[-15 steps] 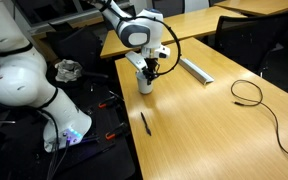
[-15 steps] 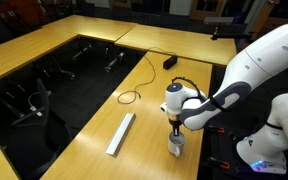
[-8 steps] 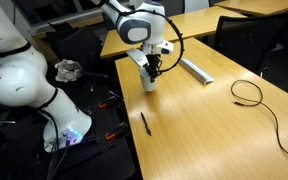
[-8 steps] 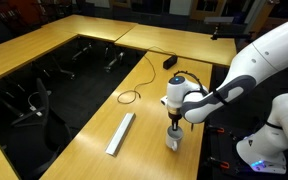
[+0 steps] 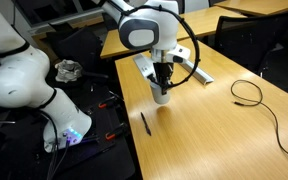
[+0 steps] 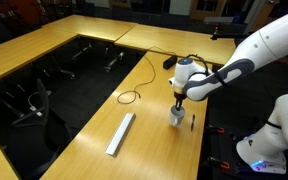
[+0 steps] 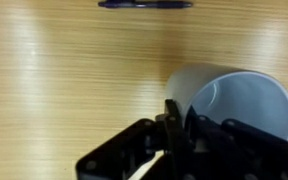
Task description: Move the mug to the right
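End effector (image 5: 161,87) on mug (image 5: 161,98) — near edge (image 5: 128,112)

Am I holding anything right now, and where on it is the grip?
Yes, the mug. The gripper pinches its wall at the rim, apparently with one of the fingers inside and one outside.

Mug (image 7: 242,100) white; gripper (image 7: 180,118) black; pen (image 7: 144,4) black; bar (image 6: 120,133) grey; table (image 7: 74,80) light wood-grain.

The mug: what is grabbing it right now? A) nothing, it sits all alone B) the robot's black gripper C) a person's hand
B: in the wrist view the gripper is closed on the rim of the mug.
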Available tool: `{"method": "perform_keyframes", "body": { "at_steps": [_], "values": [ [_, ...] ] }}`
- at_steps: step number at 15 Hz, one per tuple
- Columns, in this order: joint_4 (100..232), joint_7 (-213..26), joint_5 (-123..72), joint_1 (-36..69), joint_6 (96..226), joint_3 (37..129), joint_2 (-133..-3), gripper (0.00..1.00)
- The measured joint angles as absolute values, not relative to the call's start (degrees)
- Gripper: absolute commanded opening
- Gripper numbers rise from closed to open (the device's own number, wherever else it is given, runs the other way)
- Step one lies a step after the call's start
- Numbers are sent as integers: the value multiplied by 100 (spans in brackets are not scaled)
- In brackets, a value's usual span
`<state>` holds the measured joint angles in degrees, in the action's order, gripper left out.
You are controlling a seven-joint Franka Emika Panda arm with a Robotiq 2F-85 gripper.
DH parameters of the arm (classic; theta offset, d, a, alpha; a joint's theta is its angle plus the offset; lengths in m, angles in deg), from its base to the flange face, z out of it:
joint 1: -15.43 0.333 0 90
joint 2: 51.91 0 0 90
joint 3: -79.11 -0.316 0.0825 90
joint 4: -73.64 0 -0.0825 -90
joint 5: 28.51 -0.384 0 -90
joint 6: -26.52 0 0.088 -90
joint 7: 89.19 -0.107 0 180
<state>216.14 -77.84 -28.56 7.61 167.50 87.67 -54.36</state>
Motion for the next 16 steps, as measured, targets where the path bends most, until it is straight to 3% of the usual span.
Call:
{"method": "perform_keyframes", "body": {
  "at_steps": [16],
  "values": [
    [21553,-8061,-2617,1,16678,9485,-5898,3]
  ]
}}
